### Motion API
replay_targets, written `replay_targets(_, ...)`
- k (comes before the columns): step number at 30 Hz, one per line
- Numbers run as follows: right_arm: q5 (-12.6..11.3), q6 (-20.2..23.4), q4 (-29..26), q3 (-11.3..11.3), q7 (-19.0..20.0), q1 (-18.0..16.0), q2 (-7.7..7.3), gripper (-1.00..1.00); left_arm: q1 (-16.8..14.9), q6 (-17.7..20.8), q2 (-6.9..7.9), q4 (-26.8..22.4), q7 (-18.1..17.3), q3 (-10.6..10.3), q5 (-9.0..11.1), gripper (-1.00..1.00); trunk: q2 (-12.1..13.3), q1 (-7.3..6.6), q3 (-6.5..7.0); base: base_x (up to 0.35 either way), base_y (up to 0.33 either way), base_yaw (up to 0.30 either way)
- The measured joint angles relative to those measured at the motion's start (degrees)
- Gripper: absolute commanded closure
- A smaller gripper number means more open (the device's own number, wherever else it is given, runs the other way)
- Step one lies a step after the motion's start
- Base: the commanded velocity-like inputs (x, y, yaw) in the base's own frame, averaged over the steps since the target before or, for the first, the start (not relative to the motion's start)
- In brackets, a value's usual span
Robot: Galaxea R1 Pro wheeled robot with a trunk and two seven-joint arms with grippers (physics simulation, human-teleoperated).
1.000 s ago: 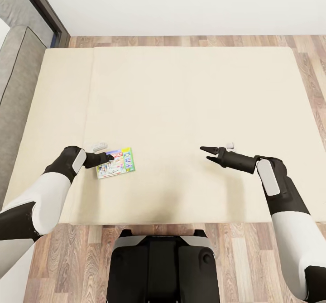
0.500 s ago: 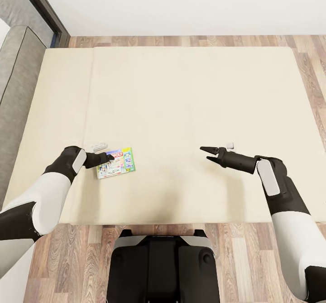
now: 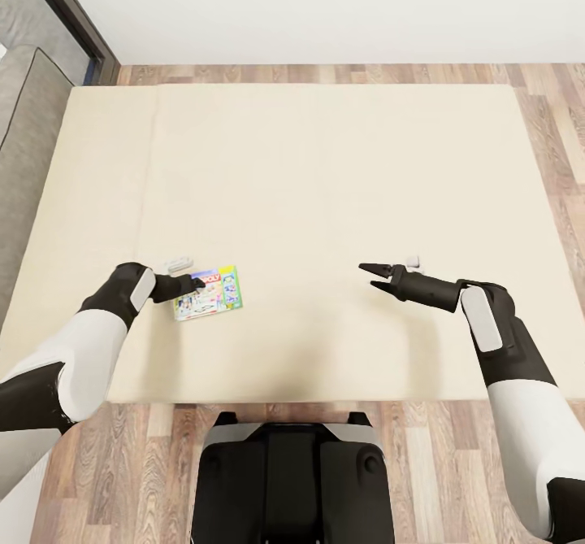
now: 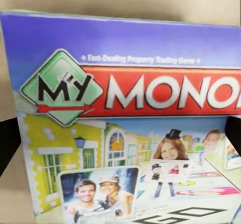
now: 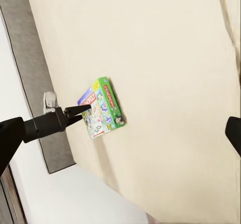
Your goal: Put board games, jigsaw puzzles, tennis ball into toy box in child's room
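Your left gripper [image 3: 193,282] is at the near-left edge of the My Monopoly board game [image 3: 208,293], seen against the cream bed [image 3: 341,162], at about 8 o'clock from the bed's centre. The right wrist view shows the left fingers [image 5: 83,108] reaching the box's [image 5: 102,108] edge, and the left wrist view has the lid [image 4: 125,123] right up against the lens with dark finger edges on both sides, so they straddle it, but I can't tell if they're actually clamped. Your right gripper [image 3: 374,276] hangs over bare mattress at about 4 o'clock, well apart from the game, fingers spread, holding nothing. Progress, by my read: early. Whether this box is in your grip yet, I can't say. The task calls for two games on the bed; I can make out just this one. Table, toy box, puzzles and tennis ball aren't in front of you here, so their status is unknown. Next for you: make sure of the pinch, then take the box to the table.
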Motion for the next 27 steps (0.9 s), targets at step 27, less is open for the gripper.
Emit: replay_targets(27,-0.01,-0.01,-0.02,0.01,0.01,0.00,0.00,-1.00,0.00,0.12,-0.07,0.49,-0.04,-0.07,-0.10,-1.00,0.00,0.00,0.00,0.000,-0.155,0.000)
